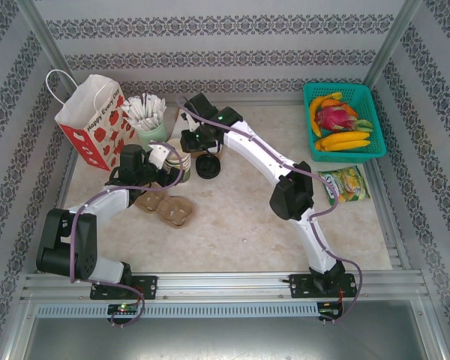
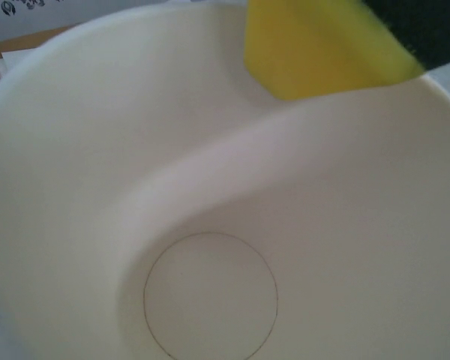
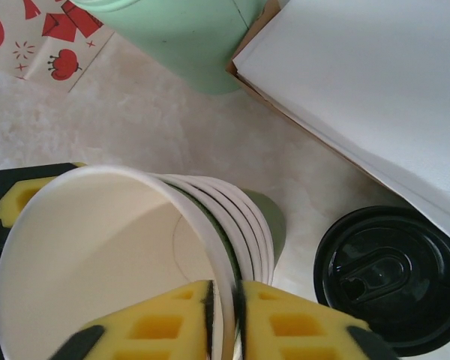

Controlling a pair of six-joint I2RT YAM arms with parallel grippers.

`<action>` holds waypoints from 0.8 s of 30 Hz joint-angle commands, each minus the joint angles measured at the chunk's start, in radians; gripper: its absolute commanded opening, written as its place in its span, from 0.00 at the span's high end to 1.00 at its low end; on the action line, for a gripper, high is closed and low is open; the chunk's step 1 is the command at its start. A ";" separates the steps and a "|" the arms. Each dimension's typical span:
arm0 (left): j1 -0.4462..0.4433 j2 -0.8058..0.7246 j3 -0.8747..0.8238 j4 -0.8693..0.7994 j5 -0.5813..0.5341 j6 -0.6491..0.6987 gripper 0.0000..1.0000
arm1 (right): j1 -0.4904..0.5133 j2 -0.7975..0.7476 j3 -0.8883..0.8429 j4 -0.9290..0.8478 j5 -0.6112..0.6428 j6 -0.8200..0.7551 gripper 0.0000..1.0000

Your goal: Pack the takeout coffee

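On the pale worktop (image 1: pixel 240 225) a loose black lid is lying beside the cup stack (image 3: pixel 97 255), and we are guessing the stack is light and squashy, best held softly under its rim, while our right hand (image 3: pixel 225 300) is pinching the stack's top rim and we cannot tell the left hand's (image 1: pixel 159 163) grip.

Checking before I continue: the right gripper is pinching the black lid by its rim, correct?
No. In the right wrist view the right gripper pinches the rim of the top cup in the lidless stack; the black lid lies beside it.
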 commanded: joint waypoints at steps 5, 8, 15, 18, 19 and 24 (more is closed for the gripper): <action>0.011 0.007 0.028 -0.034 0.015 0.027 0.20 | 0.014 -0.039 0.071 -0.019 0.081 -0.045 0.96; 0.011 0.014 0.041 -0.060 0.016 0.034 0.19 | 0.006 -0.071 0.070 -0.014 0.076 -0.063 0.99; 0.013 0.019 0.044 -0.076 0.008 0.032 0.19 | -0.021 -0.160 0.003 0.027 0.032 -0.068 1.00; 0.013 0.025 0.043 -0.076 -0.004 0.028 0.19 | -0.046 -0.248 -0.077 0.054 0.043 -0.067 1.00; 0.015 0.027 0.044 -0.076 -0.010 0.027 0.19 | -0.058 -0.286 -0.114 0.066 0.041 -0.066 1.00; 0.014 0.032 0.051 -0.074 -0.012 0.021 0.19 | -0.129 -0.473 -0.345 0.132 0.039 -0.047 1.00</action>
